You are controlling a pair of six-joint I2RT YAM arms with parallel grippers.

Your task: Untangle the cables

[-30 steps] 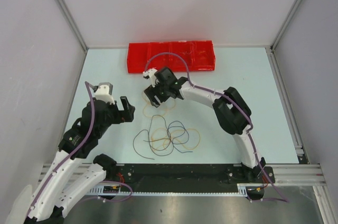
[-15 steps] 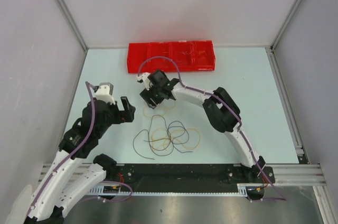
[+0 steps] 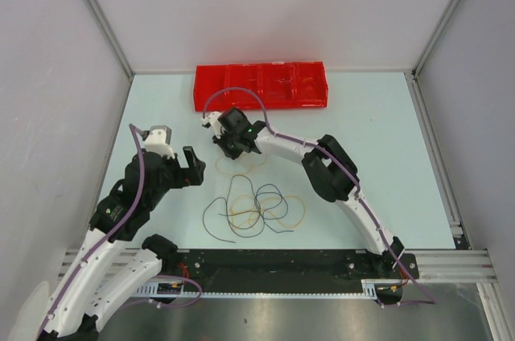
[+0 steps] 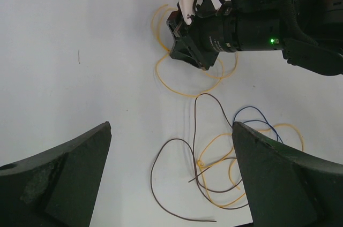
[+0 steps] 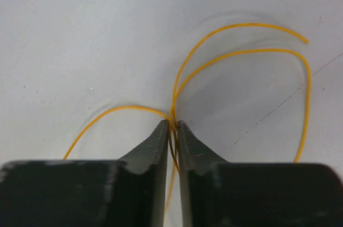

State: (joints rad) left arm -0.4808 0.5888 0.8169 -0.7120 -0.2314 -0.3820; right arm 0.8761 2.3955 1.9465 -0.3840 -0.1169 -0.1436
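A yellow cable [image 3: 244, 167] lies in a loose loop on the pale table, apart from the main tangle of cables [image 3: 259, 207]. My right gripper [image 3: 226, 148] is down at the loop's far-left part, and in the right wrist view the right gripper [image 5: 172, 125] is shut on two strands of the yellow cable [image 5: 241, 25]. The tangle holds a dark brown cable [image 4: 155, 184], a blue cable [image 4: 257, 110] and an orange-yellow cable [image 4: 214, 146] crossing one another. My left gripper [image 3: 195, 168] hovers wide open to the left of the tangle, holding nothing.
A red tray [image 3: 209, 96] with several compartments stands at the back of the table, just behind my right gripper. Grey walls close in the left, right and far sides. The arms' bases and a black rail run along the near edge.
My right arm has moved left and down onto the separate yellow loop, and its jaws have closed from wide open onto the cable. The left arm and the tangle have not moved.
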